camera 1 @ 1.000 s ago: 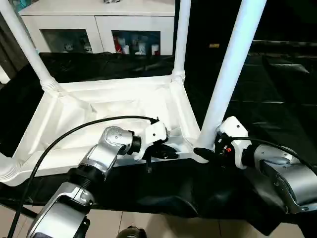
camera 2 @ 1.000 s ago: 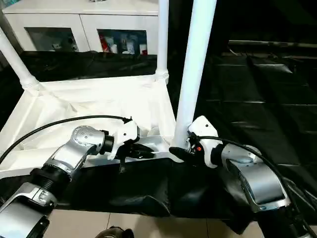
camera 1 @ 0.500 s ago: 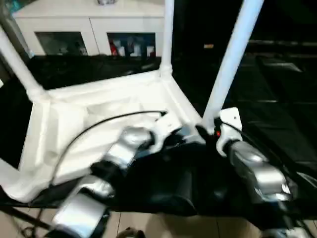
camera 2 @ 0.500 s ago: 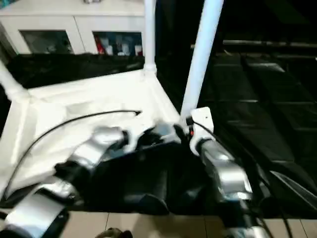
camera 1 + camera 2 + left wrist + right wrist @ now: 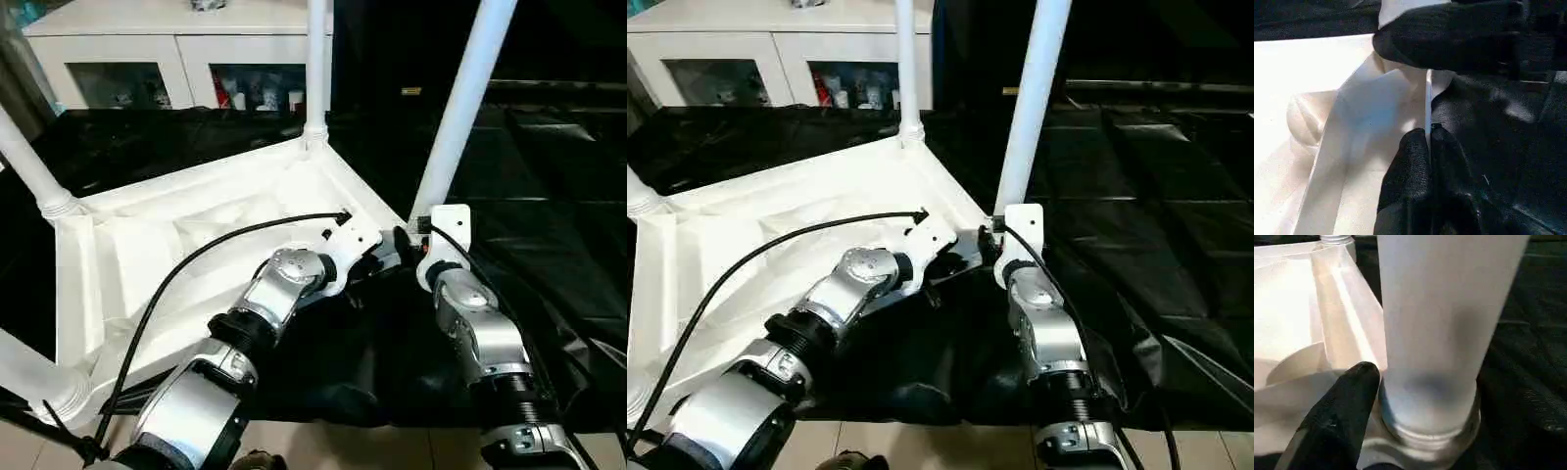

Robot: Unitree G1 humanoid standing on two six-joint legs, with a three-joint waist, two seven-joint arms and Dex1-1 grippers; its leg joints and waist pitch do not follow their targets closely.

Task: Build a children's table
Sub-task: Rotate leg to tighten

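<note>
The table lies upside down on the black-draped worktop. My left jaws pinch its rim to steady it; my right jaws straddle the near leg's base, grip unclear.

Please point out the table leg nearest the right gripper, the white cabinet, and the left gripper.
nearest table leg (image 5: 460, 108), left eye view, middle of its shaft
white cabinet (image 5: 186, 54), left eye view, front frame
left gripper (image 5: 1428, 147), left wrist view, between fingertips
</note>
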